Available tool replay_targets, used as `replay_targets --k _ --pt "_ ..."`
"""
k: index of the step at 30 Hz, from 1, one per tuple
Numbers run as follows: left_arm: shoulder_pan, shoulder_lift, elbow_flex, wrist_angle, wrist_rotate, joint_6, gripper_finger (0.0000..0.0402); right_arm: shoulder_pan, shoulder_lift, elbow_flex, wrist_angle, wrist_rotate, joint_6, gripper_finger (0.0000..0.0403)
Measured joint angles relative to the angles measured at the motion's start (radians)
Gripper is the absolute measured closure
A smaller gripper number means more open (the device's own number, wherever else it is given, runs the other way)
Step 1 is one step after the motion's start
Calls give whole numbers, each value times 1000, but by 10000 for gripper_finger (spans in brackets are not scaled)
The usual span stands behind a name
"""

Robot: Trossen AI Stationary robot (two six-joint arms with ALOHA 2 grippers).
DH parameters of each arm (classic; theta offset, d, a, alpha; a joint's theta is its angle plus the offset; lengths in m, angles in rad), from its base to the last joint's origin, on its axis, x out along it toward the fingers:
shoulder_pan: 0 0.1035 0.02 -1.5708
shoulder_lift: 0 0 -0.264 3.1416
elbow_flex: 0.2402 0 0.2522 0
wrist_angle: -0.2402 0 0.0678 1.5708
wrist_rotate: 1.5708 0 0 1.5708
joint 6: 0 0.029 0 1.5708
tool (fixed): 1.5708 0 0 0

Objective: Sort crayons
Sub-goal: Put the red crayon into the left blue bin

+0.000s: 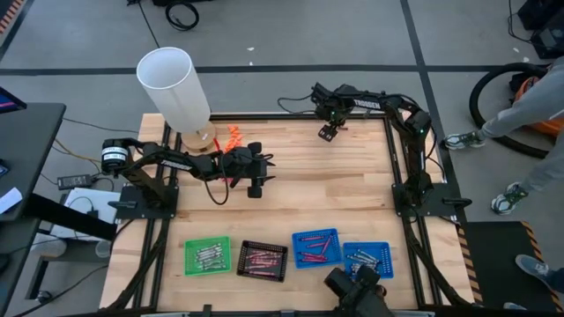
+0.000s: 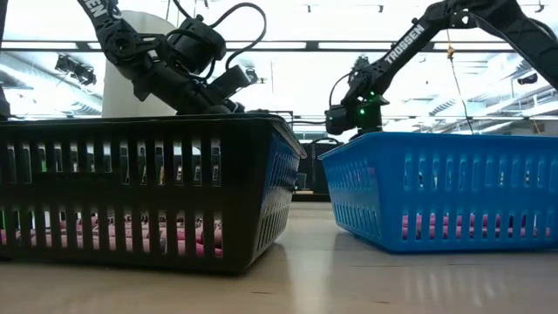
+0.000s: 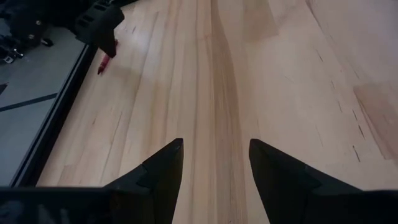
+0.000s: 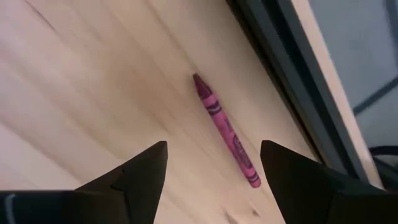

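Observation:
A single maroon-pink crayon [image 4: 225,127] lies flat on the wooden table close to its far edge, also seen as a small red stick [image 3: 103,64] in the left wrist view. My right gripper [image 4: 213,146] hangs open above it, pointing down, with a finger on either side and touching nothing [image 1: 328,132]. My left gripper [image 3: 216,146] is open over bare wood at the table's middle left [image 1: 260,173]. More crayons lie in the trays along the near edge.
Along the near edge stand a green tray [image 1: 208,256], a black tray [image 1: 263,260] and two blue trays [image 1: 316,247] [image 1: 367,259]. A white cylinder [image 1: 176,88] and orange pieces [image 1: 233,135] are at the far left. A dark rail [image 4: 280,81] borders the far edge.

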Motion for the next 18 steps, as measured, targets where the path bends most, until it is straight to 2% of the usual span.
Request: replay_targets --k 6,18 --pt "0 0 0 0 0 -2 208 -67 0 0 3 -84 -14 156" --pt "0 0 0 0 0 -2 208 -77 0 -28 33 -87 -14 189"
